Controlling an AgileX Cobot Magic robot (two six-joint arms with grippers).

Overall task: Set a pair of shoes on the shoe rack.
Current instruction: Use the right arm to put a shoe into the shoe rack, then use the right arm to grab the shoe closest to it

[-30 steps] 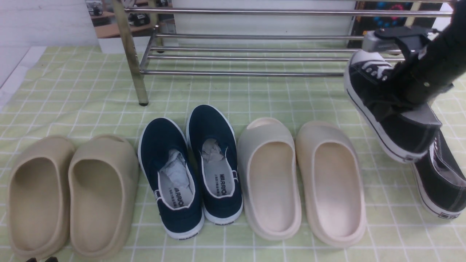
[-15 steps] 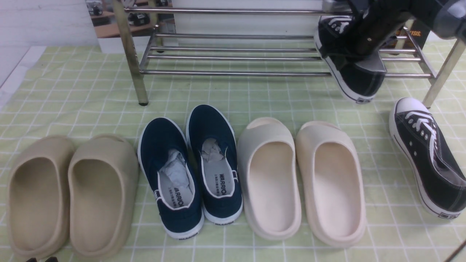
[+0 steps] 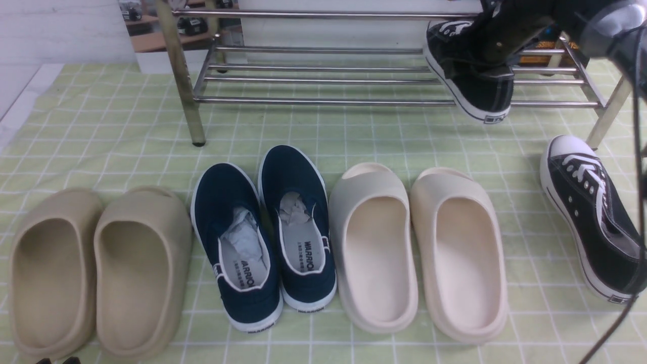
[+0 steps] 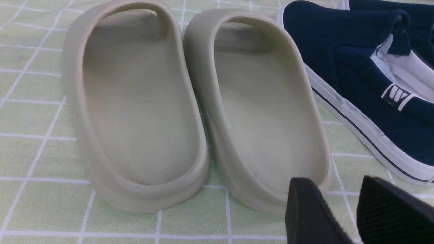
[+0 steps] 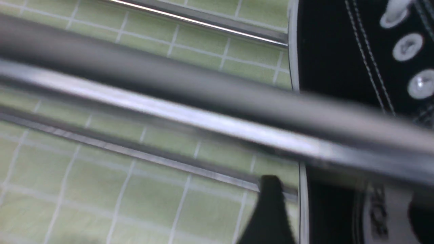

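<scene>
At two o'clock in the front view, one of two black sneakers (image 3: 488, 93) is at the rack (image 3: 323, 102), slanted over the lower shelf, its heel sticking out past the front bar and its toe further back. The second sneaker (image 3: 586, 202) lies on the green checked cloth (image 3: 323, 131) at three o'clock, sole down, toe towards eleven.

The right gripper (image 3: 462, 63) is over the first sneaker; in its wrist view one blurred finger (image 5: 271, 210) stands clear of the shoe's side, so the jaws are apart, though the other finger is hidden. The left gripper (image 4: 334, 189) has its two fingertips apart with cloth showing between them, near one of the two beige slides (image 4: 142, 101), which sit at eight o'clock in the front view.

Around the dial from there come two navy slip-ons (image 3: 298, 167) between seven and eight, and two cream slides (image 3: 376, 313) at four. Twelve o'clock belongs to the rack: four bars make its lower shelf, and two front legs reach the cloth. One dark cable (image 3: 638, 151) hangs at three o'clock, passing in front of the second sneaker.
</scene>
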